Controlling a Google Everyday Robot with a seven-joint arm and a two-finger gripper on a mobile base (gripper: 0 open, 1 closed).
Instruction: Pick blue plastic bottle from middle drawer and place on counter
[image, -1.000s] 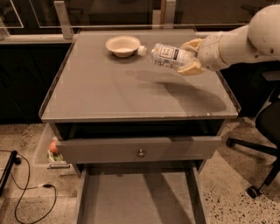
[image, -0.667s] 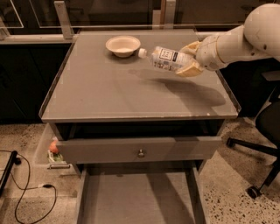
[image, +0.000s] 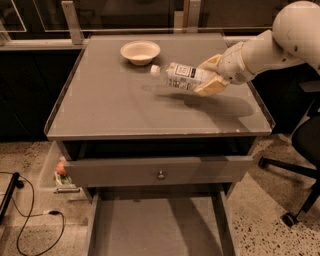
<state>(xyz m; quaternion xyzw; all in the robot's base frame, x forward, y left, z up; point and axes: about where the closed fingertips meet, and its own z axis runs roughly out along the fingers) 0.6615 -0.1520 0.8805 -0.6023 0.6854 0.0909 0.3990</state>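
My gripper (image: 209, 75) reaches in from the right over the counter (image: 125, 107) and is shut on the blue plastic bottle (image: 181, 76). The bottle lies on its side in the cream fingers (image: 212, 87), white cap pointing left toward the bowl, a little above the counter with its shadow beneath it. The middle drawer (image: 155, 227) is pulled out at the bottom of the view and its grey floor is bare.
A white bowl (image: 140, 52) stands at the back of the counter, just left of the bottle's cap. A drawer front with a round knob (image: 160, 175) is slightly open above the tray. A black office chair (image: 300, 150) is at the right; cables lie on the floor at left.
The gripper and bottle have drifted slightly left and a little lower over the counter. Nothing else has moved.
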